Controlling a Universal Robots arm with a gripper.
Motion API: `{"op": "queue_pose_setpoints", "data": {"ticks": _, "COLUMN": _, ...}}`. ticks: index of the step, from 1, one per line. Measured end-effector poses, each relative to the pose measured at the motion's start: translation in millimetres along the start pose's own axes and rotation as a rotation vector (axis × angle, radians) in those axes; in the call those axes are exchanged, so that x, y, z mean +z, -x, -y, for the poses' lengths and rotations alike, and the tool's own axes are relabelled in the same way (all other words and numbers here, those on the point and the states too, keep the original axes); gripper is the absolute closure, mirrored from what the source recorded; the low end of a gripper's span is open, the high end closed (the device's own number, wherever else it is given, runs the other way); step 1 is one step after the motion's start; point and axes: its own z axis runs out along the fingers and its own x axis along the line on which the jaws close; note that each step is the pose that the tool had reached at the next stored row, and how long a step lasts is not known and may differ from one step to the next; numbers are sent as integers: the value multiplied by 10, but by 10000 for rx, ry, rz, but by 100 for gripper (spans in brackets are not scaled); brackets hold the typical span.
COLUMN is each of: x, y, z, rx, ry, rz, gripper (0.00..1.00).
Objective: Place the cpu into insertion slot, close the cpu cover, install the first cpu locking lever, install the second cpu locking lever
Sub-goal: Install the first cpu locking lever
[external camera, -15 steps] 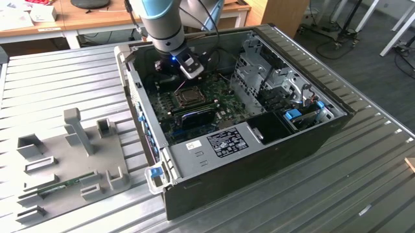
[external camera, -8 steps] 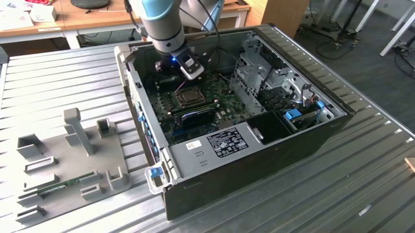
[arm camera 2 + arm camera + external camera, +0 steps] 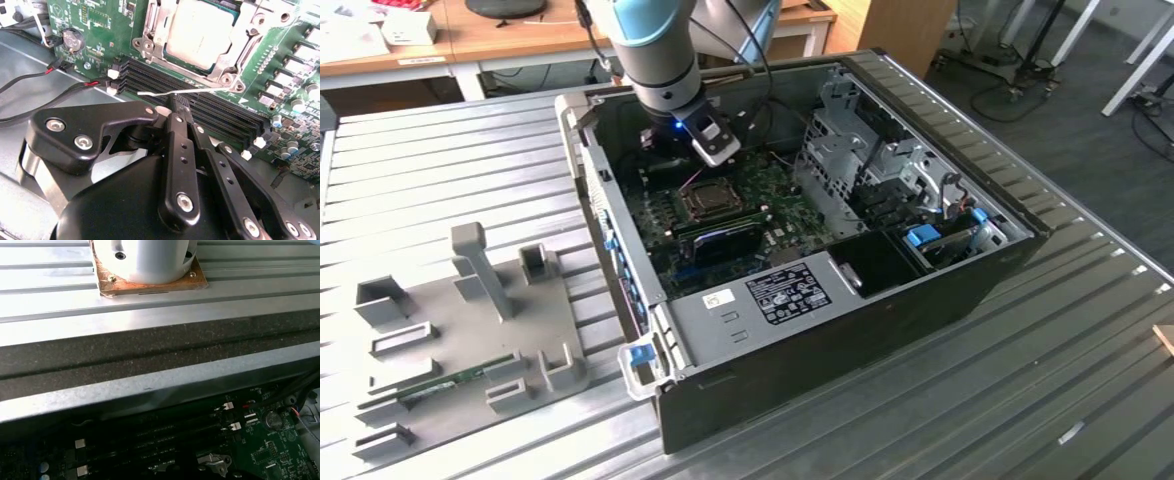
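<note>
In the second wrist view the cpu (image 3: 200,30) lies flat in the insertion slot (image 3: 708,198) on the green motherboard (image 3: 100,20). The silvery cpu cover (image 3: 152,27) is folded down around it. A thin silvery locking lever (image 3: 155,92) sticks out along the socket's edge, over the memory slots. My gripper (image 3: 176,104) has its black fingers (image 3: 180,150) shut together, with the tips right at this lever's middle. I cannot tell whether they pinch it or only touch it. In the exterior view the gripper (image 3: 714,152) hangs inside the open computer case, just behind the socket.
Long black memory slots (image 3: 215,117) run beside the socket. Black cables (image 3: 45,75) and a coin battery (image 3: 72,39) lie near the gripper. A metal drive cage (image 3: 881,170) fills the case at the exterior view's right. A grey fixture plate (image 3: 467,320) sits on the ribbed table.
</note>
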Motion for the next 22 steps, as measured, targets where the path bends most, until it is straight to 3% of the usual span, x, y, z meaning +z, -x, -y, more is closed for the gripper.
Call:
{"op": "queue_pose_setpoints", "data": {"ticks": 7, "x": 15, "y": 18, "z": -1, "rx": -1, "ry": -14, "rz": -17, "gripper": 89}}
{"op": "queue_pose_setpoints", "data": {"ticks": 9, "x": 24, "y": 27, "z": -2, "rx": -19, "ry": -82, "rz": -52, "gripper": 89}}
{"op": "queue_pose_setpoints", "data": {"ticks": 13, "x": 32, "y": 30, "z": 0, "rx": -75, "ry": -319, "rz": -96, "gripper": 89}}
{"op": "queue_pose_setpoints", "data": {"ticks": 19, "x": 32, "y": 29, "z": 0, "rx": -84, "ry": -327, "rz": -100, "gripper": 89}}
{"op": "queue_pose_setpoints", "data": {"ticks": 22, "x": 32, "y": 29, "z": 0, "rx": -163, "ry": -307, "rz": -129, "gripper": 89}}
